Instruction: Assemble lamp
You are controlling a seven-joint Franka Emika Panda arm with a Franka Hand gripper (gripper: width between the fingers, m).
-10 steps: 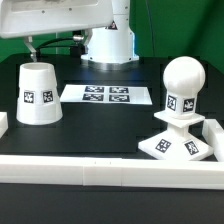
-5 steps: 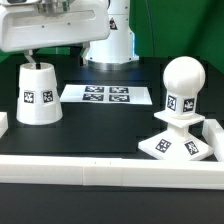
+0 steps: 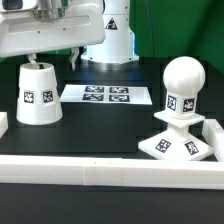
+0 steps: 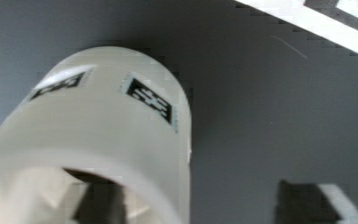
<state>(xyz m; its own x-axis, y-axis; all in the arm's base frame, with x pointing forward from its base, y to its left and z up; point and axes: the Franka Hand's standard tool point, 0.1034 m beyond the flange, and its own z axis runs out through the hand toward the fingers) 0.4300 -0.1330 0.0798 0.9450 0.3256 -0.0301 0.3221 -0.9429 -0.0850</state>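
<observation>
The white tapered shade (image 3: 39, 93) stands on the black table at the exterior view's left, narrow end up, with a tag on its side. My gripper (image 3: 52, 57) hangs open with one finger inside its open top. In the wrist view the shade (image 4: 105, 120) fills the left part of the frame; one dark fingertip (image 4: 98, 201) lies inside the shade's top and the other sits beside it over the table, with the gripper (image 4: 202, 205) holding nothing. The round bulb (image 3: 184, 88) stands upright on the flat square base (image 3: 178, 143) at the exterior view's right.
The marker board (image 3: 106, 95) lies flat between the shade and the base. White border rails (image 3: 100, 172) run along the near edge and the sides of the table. The robot's white pedestal (image 3: 110, 40) stands behind the marker board.
My arm has moved toward the exterior view's left and come down, so the gripper now sits right over the shade. The shade, bulb and base have not moved.
</observation>
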